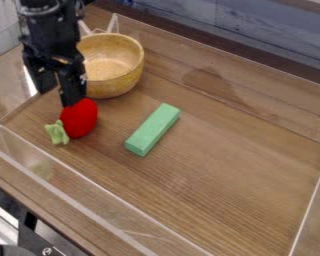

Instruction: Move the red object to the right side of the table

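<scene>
Red object [80,118], the small rounded strawberry-like toy with a pale green leafy cap, lies on its side at the left of the brown wood-grain table [230,150], cap pointing toward the near-left wall. I judge it light, smooth, rigid: I'd pinch across its round body. Just behind it, my black gripper [68,95] hangs with jaws wide, holding nothing.

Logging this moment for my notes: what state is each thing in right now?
gripper: open, pointing down, just above the red object
red object: on the table's left side, not gripped
wooden bowl: upright, empty
green block: lying flat
table: carries all three
</scene>
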You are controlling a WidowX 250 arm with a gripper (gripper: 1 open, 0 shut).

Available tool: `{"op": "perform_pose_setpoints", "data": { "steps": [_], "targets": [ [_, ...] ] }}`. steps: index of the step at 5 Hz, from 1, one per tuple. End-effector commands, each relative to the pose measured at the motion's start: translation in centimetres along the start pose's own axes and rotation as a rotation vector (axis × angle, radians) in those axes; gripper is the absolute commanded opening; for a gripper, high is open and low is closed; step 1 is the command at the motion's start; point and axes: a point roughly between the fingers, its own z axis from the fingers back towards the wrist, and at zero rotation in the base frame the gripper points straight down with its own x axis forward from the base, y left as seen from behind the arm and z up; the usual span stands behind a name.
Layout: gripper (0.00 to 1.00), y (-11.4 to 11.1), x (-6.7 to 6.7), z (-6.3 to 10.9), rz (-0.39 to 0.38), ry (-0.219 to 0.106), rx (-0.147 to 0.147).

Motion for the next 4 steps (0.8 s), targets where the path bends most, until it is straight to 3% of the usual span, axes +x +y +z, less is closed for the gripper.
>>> {"op": "perform_pose_setpoints", "data": {
  "steps": [1, 4],
  "targets": [
    [1.00, 0.6, 0.4, -0.5, 0.022, -0.035, 0.007],
    [1.00, 1.1, 1.3, -3.6, 0.063, -0.041, -0.013]
  ]
}}
